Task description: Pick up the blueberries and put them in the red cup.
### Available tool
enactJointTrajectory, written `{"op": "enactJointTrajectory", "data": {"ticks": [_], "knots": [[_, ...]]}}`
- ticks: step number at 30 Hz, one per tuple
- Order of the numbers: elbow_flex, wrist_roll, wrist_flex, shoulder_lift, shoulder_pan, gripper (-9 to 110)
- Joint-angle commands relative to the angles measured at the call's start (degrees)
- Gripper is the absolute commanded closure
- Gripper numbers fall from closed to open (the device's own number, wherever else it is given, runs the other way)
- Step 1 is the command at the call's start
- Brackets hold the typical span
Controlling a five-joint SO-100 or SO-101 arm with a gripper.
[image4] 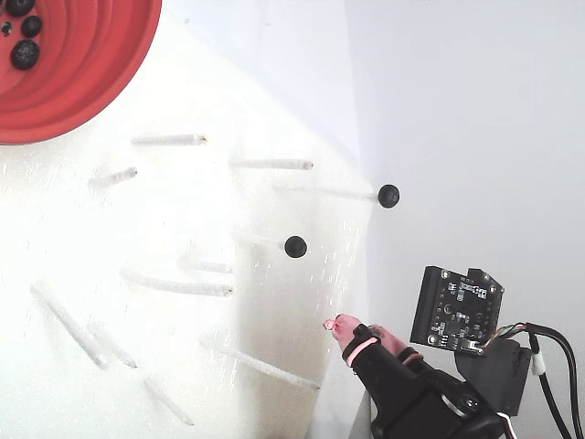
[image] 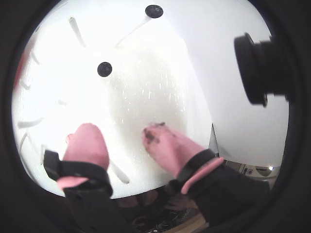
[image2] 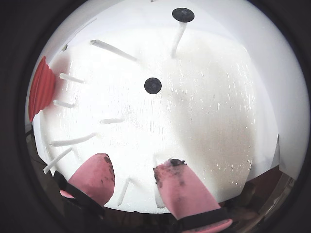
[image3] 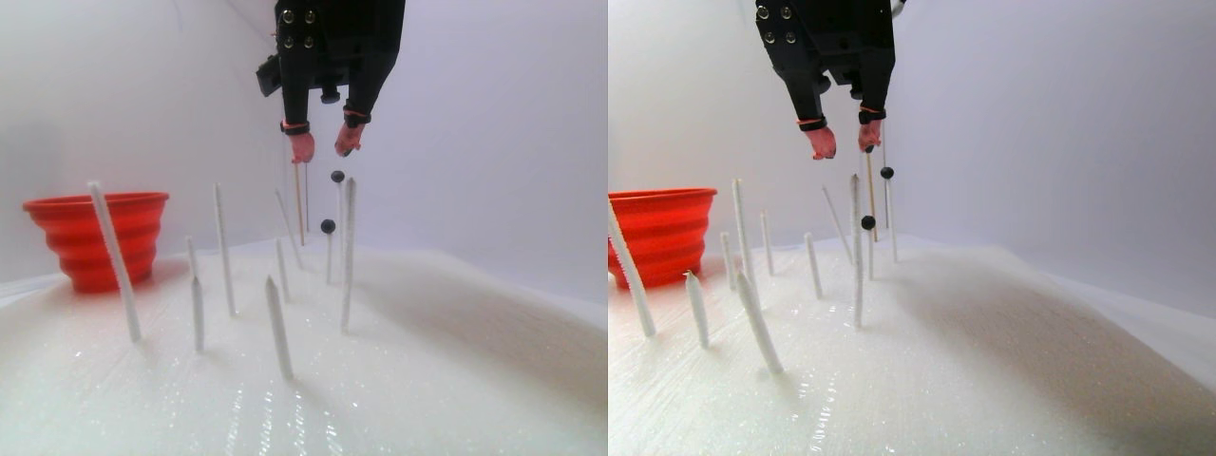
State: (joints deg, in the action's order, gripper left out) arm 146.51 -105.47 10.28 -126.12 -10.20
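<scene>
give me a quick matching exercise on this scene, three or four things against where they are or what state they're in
Things:
1. red cup
2. gripper
3. two blueberries
4. white sticks

Descriptions:
a. perched on stick tips
b. open, empty, raised above the foam
c. holds blueberries already
d. standing in the foam, most with bare tips

Pairs: 1-c, 2-b, 3-a, 4-d

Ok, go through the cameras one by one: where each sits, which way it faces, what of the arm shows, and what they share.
A wrist view: rides the gripper, looks down at the white foam; pink fingertips show, plus two blueberries on sticks.
A wrist view: same outlook, red cup at left edge.
Stereo pair view: low at foam level, facing sideways; the gripper hangs from above.
Fixed view: overhead, looking down; arm at bottom right, berries in the cup.
Shared: all show the two stick-mounted berries.
</scene>
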Motion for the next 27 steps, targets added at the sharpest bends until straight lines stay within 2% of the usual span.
{"op": "enactJointTrajectory", "data": {"ticks": [1, 27], "knots": [[-5.98, 0.53, -3.69, 2.46, -0.53, 85], [-14.33, 2.37, -15.82, 20.92, -1.23, 84]]}}
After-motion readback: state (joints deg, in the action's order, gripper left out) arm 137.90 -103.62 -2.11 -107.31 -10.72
